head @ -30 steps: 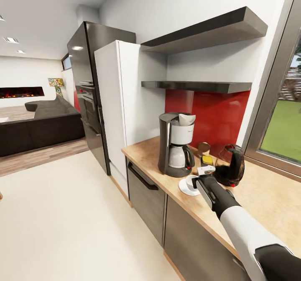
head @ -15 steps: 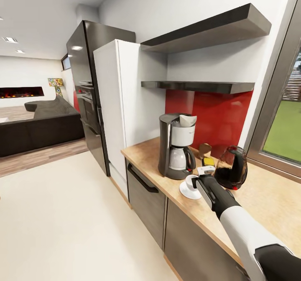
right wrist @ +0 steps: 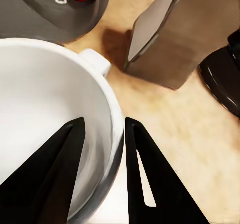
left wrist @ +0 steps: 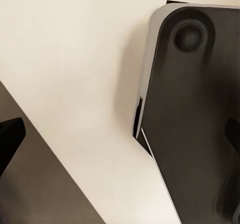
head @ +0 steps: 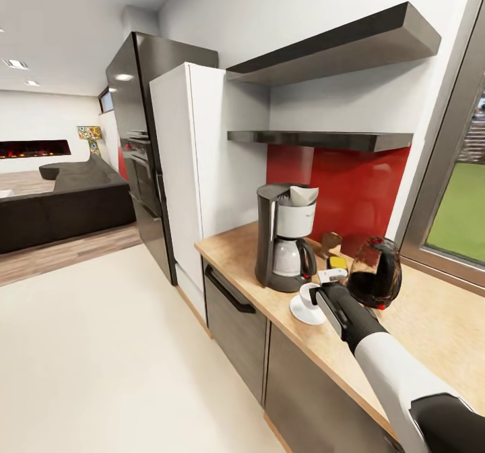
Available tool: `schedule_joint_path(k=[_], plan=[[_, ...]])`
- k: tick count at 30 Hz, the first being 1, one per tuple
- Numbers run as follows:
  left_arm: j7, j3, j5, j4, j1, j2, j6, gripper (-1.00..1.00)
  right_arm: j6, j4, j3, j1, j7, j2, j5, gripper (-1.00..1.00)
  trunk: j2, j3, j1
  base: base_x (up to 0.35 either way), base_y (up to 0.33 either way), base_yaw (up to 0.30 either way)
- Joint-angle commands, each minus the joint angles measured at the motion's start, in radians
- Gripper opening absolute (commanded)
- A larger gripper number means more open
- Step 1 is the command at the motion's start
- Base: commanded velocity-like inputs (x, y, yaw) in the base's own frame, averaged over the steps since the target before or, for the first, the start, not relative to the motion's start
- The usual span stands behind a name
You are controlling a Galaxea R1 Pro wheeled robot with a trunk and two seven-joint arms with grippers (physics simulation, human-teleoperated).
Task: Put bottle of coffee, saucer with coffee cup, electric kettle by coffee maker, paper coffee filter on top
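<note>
The coffee maker [head: 283, 237] stands on the kitchen countertop [head: 232, 247] with the paper coffee filter [head: 302, 195] on its top. In front of it lies the saucer [head: 302, 313] with the coffee cup [head: 308, 296] on it. My right gripper [head: 318, 295] is shut on the cup's rim [right wrist: 114, 129], one finger [right wrist: 55, 179] inside and one outside. The bottle of coffee [head: 337, 262] shows its yellow cap behind my hand. The electric kettle [head: 376, 274] sits just beyond, looking tilted. The kitchen shelf [head: 323, 139] is bare. My left gripper [left wrist: 120, 134] hangs open over the floor.
A tan pointed box [head: 330, 240] [right wrist: 167, 36] stands behind the bottle by the red backsplash. A thicker shelf [head: 337, 45] hangs higher up. A white tall cabinet [head: 188, 170] and a dark fridge [head: 138, 143] close the counter's left end. A window [head: 458, 210] is at right.
The whole picture has drifted slightly, so the camera moved. My right gripper stays on the cup over the saucer.
</note>
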Motion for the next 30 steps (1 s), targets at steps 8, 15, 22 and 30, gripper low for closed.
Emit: schedule_joint_path(k=[8,15,22,30], plan=[[-0.001,0.007,0.005,-0.001,0.0,0.0,-0.004,1.0,0.005,0.034,0.007,-0.001,-0.008,-0.003,-0.008,-1.0,-0.001,-0.001,0.0,0.005,0.0,0.0],[-0.001,0.007,0.005,-0.001,0.0,0.0,-0.004,1.0,0.005,0.035,0.007,-0.001,-0.008,-0.003,-0.008,-1.0,-0.001,-0.001,0.0,0.014,0.0,0.0],[-0.001,0.007,0.005,-0.001,0.0,0.0,-0.005,1.0,0.005,0.037,0.007,-0.001,-0.008,-0.003,-0.008,-1.0,-0.001,-0.001,0.0,0.058,0.0,0.0],[-0.001,0.007,0.005,-0.001,0.0,0.0,-0.005,1.0,0.005,0.041,0.007,-0.001,-0.008,-0.003,-0.008,1.0,-0.001,-0.001,0.0,0.002,0.0,0.0]])
